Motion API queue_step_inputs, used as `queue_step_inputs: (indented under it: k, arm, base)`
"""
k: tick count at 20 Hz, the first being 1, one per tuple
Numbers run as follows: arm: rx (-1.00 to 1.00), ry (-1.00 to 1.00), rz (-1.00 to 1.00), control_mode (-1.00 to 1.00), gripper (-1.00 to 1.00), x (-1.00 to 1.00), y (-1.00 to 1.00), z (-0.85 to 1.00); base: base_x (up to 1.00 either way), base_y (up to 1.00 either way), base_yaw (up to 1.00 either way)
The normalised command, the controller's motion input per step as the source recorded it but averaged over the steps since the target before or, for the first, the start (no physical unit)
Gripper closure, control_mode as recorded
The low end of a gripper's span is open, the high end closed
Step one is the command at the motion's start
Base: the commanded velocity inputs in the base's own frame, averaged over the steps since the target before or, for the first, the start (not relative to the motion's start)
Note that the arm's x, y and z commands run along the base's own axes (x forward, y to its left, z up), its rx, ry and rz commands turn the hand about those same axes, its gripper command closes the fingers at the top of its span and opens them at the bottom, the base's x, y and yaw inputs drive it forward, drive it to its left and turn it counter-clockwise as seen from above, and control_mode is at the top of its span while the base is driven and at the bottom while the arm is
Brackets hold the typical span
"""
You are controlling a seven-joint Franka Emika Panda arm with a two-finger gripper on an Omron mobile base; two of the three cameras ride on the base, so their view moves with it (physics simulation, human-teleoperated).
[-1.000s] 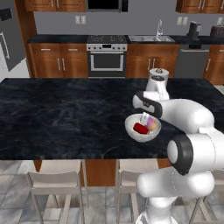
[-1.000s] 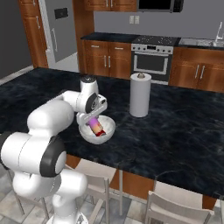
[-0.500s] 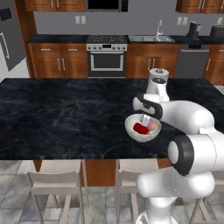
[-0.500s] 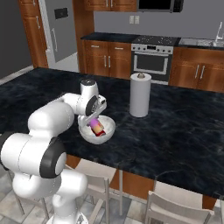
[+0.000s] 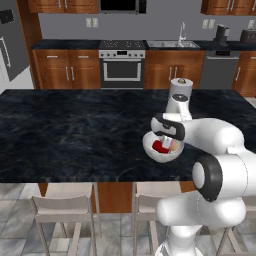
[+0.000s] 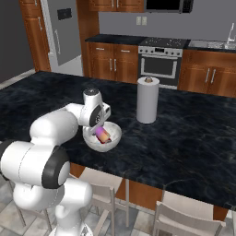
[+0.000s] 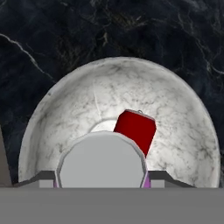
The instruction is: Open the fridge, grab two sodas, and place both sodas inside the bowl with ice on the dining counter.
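The white bowl [image 5: 159,152] sits right of centre in the left base view, on the black dining counter [image 5: 75,135], near its front edge. A red soda [image 7: 135,129] lies tilted inside the bowl, at frame centre in the hand view. The purple-and-orange soda [image 6: 103,135] is also over the bowl interior, angled, directly beneath the gripper [image 6: 98,126]. In the hand view this can's grey end [image 7: 102,160] sits low centre, between the jaws, partly covering the red can. The jaws stand clenched on it at can width. A paper towel roll [image 6: 147,100] stands upright beyond the bowl, apart from it. Bare counter extends across the left half of the left base view. Stools [image 5: 64,216] stand below the front edge.
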Motion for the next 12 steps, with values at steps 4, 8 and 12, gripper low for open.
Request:
queue_step_inputs:
  k: [4, 8, 12]
  arm:
    - [-0.02, -0.04, 0.05, -1.0, -1.0, 0.01, 0.0, -0.07]
    - [-0.01, -0.06, 0.05, -1.0, -1.0, 0.0, 0.0, -0.01]
    - [0.0, -0.06, 0.04, -1.0, -1.0, -0.09, 0.13, 0.2]
  base:
    - [0.0, 0.0, 0.0]
    - [0.0, 0.0, 0.0]
    - [0.0, 0.0, 0.0]
